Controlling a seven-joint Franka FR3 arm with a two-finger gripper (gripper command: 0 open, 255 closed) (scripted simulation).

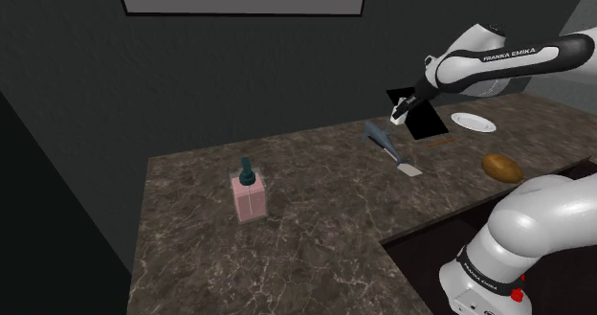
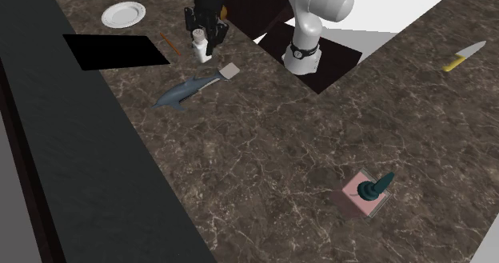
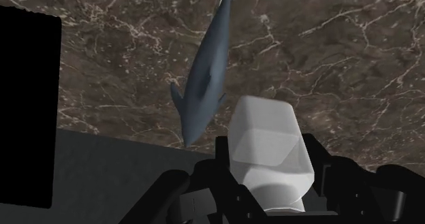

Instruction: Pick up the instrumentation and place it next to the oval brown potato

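1. Over on the shoulder view's left, a pink box point(image 1: 251, 200) stands alone on the dark marbled counter point(image 1: 316, 236), with a dark teal piece point(image 1: 247, 173) on its top
2. Moving right, a blue-grey dolphin figure point(image 1: 381, 136) lies flat on the counter, and a small pale square point(image 1: 409, 170) sits at its nearer end, touching or just beside, too close to call
3. Right above the dolphin figure, there's the gripper point(image 1: 396, 118), hanging from the white arm point(image 1: 507, 59) that sweeps in from the right
4. And it's got a load: the fingers point(image 3: 223, 165) are clamped on either side of the instrumentation point(image 3: 267, 144), drawn as a plain white faceted block; the wrist view has it wedged between them, with the dolphin figure down on the counter beyond
5. Behind the gripper a flat black rectangle point(image 1: 428, 124) lies on the counter, and a thin brown stick point(image 1: 442, 141) lies just beside it
6. Further right, a white plate point(image 1: 474, 123) sits near the wall
7. In front of the plate, close to the counter's edge, there's the oval brown potato point(image 1: 501, 168), well apart from the instrumentation
8. Over in the second exterior view, a yellow-handled knife point(image 2: 464, 56) lies far off on that view's right, well away from everything else
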